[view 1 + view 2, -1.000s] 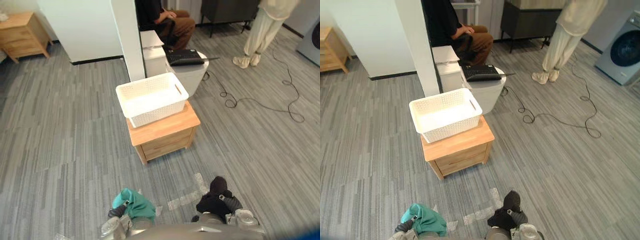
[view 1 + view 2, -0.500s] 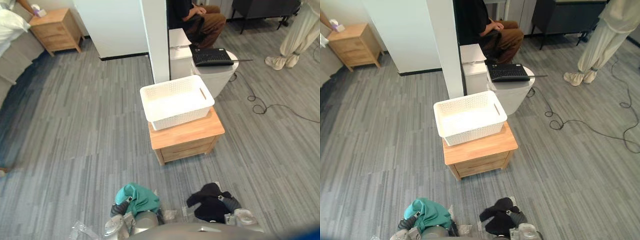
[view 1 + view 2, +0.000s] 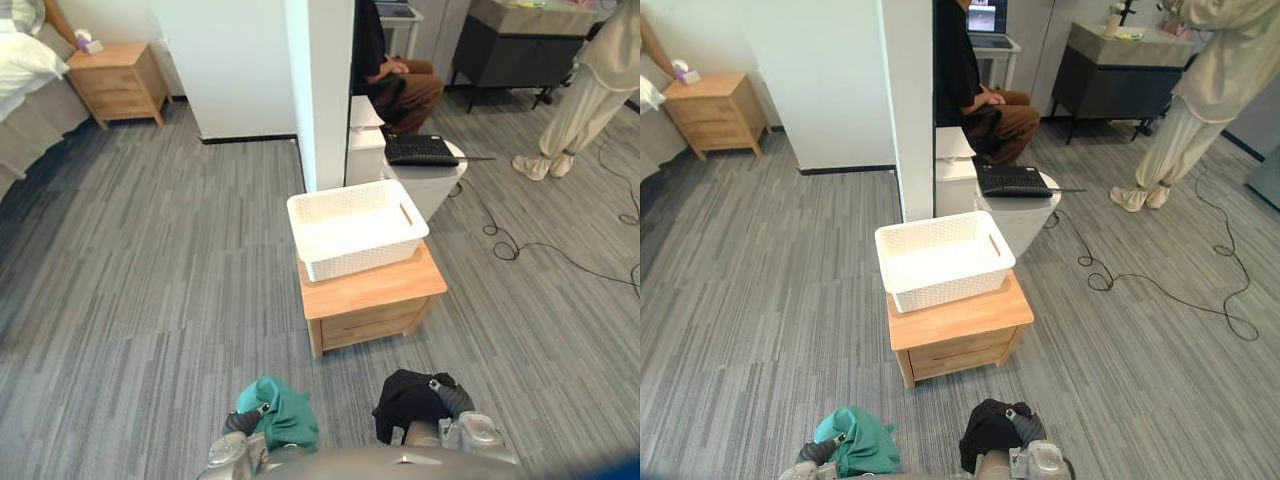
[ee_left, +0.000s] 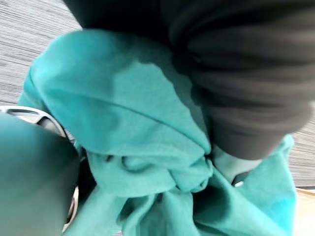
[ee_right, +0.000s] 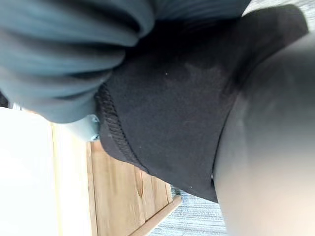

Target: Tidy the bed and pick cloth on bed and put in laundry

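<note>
Low and near, the left robot hand curls round a bunched teal cloth and the right robot hand round a black cloth, both probably light, limp and best gripped mid-bundle, with the white basket on the table farther ahead.

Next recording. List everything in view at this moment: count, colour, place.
cabinet: one, light wood, on the floor ahead.
basket: one, white, on the cabinet.
teal cloth: one, bunched in the left hand.
black cloth: one, bunched in the right hand.
nightstand: one, light wood, far left beside the bed.
laptop: one, black, on the white round table behind the basket.
pillar: one, white, behind the basket.
people: two, a seated person by the pillar, a standing person far right.
left hand: gripping, lower left.
right hand: gripping, lower right.
</note>
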